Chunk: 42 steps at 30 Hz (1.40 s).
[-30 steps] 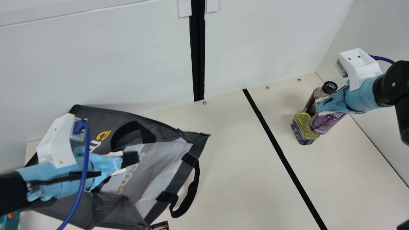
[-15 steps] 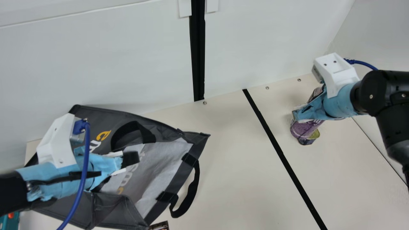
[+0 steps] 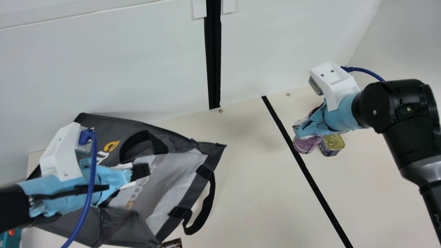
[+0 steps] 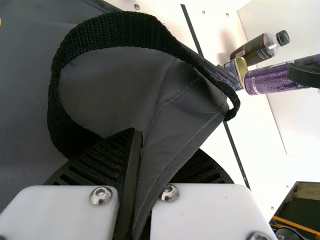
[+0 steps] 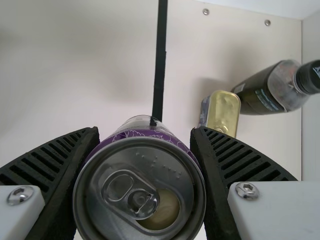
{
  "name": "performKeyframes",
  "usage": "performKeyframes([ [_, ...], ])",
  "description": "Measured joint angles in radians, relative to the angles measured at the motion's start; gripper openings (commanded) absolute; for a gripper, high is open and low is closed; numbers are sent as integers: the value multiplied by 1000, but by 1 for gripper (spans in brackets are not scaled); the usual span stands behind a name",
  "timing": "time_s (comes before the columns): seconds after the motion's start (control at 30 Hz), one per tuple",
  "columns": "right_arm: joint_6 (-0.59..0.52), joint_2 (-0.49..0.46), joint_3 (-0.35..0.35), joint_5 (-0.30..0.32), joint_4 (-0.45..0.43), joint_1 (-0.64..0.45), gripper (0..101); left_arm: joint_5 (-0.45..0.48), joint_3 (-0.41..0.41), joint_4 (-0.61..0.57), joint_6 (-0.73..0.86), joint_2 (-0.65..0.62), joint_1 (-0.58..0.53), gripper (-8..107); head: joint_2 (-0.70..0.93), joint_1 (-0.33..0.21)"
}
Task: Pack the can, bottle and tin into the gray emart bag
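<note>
In the main view my left gripper [image 3: 139, 171] is over the gray bag [image 3: 179, 182] at left; the left wrist view shows the gripper [image 4: 137, 185] shut on a fold of the bag [image 4: 165, 120], beside a black handle. My right gripper [image 3: 299, 130] is at right, its fingers shut around the purple can [image 3: 306, 144]. In the right wrist view the gripper [image 5: 145, 165] grips the can [image 5: 142, 185], top end towards the camera. The tin [image 3: 332, 143] stands on the table beside the can in the main view. In the right wrist view the bottle [image 5: 267, 92] is by the tin [image 5: 223, 111].
A black tape line [image 3: 310, 175] crosses the cream table [image 3: 248, 193] between bag and tin. White walls [image 3: 103, 69] rise behind and at right. A small dark printed item [image 3: 172, 243] is at the bag's front edge, and something teal [image 3: 10, 237] is at the lower left.
My right gripper has moved left with the purple can, passing over the tin to the tape line. The tin shows again to its right. My left arm and the bag have kept still.
</note>
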Motion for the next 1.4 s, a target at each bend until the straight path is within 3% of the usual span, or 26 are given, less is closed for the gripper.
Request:
performKeyframes([
  [1.4, -7, -55, 52, 37, 20, 369, 0, 0, 0, 0, 0, 0, 0, 10, 0, 0],
])
